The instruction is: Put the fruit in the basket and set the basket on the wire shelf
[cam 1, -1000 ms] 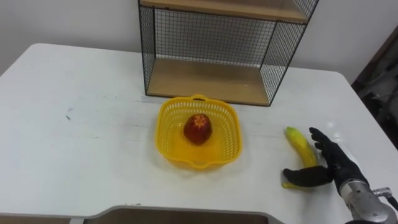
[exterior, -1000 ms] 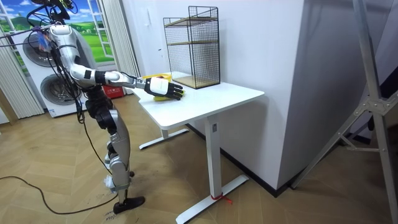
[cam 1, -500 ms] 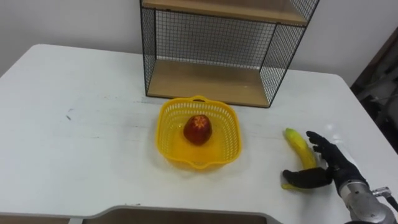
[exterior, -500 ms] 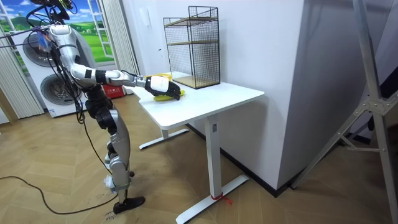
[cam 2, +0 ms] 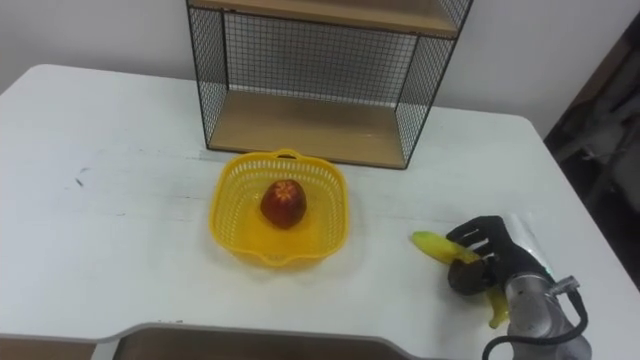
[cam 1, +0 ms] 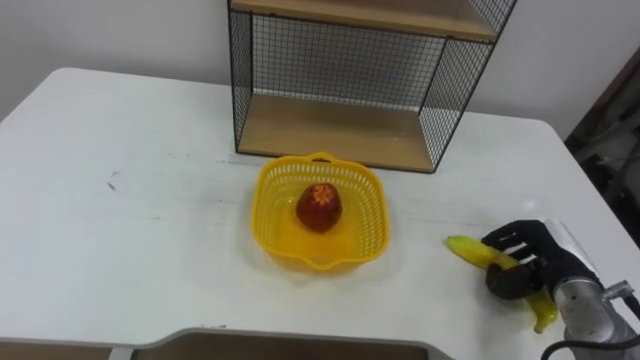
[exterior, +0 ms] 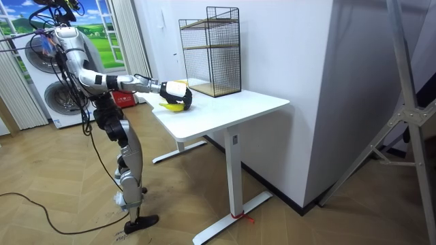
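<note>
1. The white table is what I stand at. Its right edge runs just beside my right hand, so I judge there is little room to swing outward. The top between my hand and the basket is bare, which leaves an open path to my left.
2. The wire shelf stands at the back of the table, its open front facing me. The lower wooden board is bare, and the basket sits just in front of it. That board looks like the easiest place for the basket later.
3. The yellow basket rests on the table near the middle, well apart from my hand. There is free floor in it beside the apple.
4. My right hand is near the table's front right corner. Its fingers are curled over the banana and the thumb is across its near side, so I have it in a grip.
5. The banana sticks out of my fist on both sides, its tip pointing toward the basket. It is not clear of the table yet. This is the step in hand. Next, I judge, comes a lift, a carry over the near rim and a release.
6. The red apple already lies in the basket.
</note>
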Available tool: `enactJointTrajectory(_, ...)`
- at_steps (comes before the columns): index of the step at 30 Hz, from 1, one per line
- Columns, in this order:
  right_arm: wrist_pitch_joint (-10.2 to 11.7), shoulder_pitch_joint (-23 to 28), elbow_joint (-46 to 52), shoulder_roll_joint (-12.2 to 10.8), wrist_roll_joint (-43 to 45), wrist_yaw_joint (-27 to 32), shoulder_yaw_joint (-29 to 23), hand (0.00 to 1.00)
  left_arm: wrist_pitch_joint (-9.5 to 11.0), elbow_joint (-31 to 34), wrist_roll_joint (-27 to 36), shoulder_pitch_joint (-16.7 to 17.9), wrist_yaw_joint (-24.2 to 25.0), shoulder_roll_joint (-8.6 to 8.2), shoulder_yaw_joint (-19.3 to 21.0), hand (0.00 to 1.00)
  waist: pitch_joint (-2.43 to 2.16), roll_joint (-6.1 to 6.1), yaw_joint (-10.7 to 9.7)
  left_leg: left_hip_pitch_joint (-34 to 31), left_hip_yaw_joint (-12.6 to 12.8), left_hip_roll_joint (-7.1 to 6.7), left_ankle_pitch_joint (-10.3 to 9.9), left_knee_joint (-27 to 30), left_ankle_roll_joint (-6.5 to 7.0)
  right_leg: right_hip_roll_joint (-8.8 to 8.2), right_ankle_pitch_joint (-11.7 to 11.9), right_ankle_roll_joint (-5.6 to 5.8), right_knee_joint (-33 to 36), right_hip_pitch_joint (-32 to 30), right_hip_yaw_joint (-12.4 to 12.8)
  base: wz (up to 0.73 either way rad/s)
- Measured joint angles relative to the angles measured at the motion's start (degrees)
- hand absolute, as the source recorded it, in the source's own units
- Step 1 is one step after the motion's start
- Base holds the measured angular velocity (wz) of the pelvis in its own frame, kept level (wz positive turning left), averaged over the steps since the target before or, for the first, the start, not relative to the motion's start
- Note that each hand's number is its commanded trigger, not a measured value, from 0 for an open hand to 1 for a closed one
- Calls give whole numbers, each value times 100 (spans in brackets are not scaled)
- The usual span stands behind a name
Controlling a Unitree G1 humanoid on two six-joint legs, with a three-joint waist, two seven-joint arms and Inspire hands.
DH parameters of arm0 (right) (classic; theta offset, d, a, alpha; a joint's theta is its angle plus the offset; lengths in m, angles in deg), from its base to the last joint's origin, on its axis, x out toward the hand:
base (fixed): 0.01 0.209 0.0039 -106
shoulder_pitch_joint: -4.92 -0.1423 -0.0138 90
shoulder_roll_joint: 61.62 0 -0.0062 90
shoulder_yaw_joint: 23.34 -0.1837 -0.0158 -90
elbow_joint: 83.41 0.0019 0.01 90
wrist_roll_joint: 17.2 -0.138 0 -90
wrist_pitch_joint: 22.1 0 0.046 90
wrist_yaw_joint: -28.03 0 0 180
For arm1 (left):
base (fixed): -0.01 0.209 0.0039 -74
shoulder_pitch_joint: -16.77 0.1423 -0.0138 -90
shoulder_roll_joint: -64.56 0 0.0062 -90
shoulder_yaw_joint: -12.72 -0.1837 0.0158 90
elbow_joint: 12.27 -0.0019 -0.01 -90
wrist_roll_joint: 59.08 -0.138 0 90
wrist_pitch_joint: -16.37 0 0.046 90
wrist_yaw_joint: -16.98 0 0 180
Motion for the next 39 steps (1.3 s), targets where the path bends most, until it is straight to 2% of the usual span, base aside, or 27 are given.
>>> enactJointTrajectory(15,-125,18,138,-3,2,-61,-1,100,-3,96,-7,36,-20,15,2,0,4,14,5,30,28,0,0,-61,0,0,-1,2,3,-27,30,-1)
enactJointTrajectory(18,-245,19,287,-3,-36,-141,4,100,-3,115,2,33,-25,17,-5,0,0,3,12,16,56,-1,3,-88,2,0,-2,3,16,-76,70,-5)
enactJointTrajectory(22,-247,19,436,-5,-36,-186,4,100,0,75,38,11,-25,20,-4,0,12,-25,16,5,93,-3,5,-95,3,2,-3,5,33,-97,116,-6)
enactJointTrajectory(25,-245,19,669,-11,-46,-169,4,100,2,31,38,-26,-27,15,-5,0,58,-26,28,3,150,-2,5,-123,3,7,-2,5,33,-137,178,-9)
enactJointTrajectory(33,-215,14,1649,-19,-310,74,-29,100,136,-182,36,-51,-61,-68,-4,0,59,34,-3,-55,163,3,4,-159,3,15,-1,6,35,-227,202,-1)
enactJointTrajectory(39,-61,-2,1932,-19,-536,85,-33,100,252,-297,38,-60,-61,-69,-8,0,61,63,15,-60,138,3,4,-156,3,13,-1,6,40,-217,175,0)
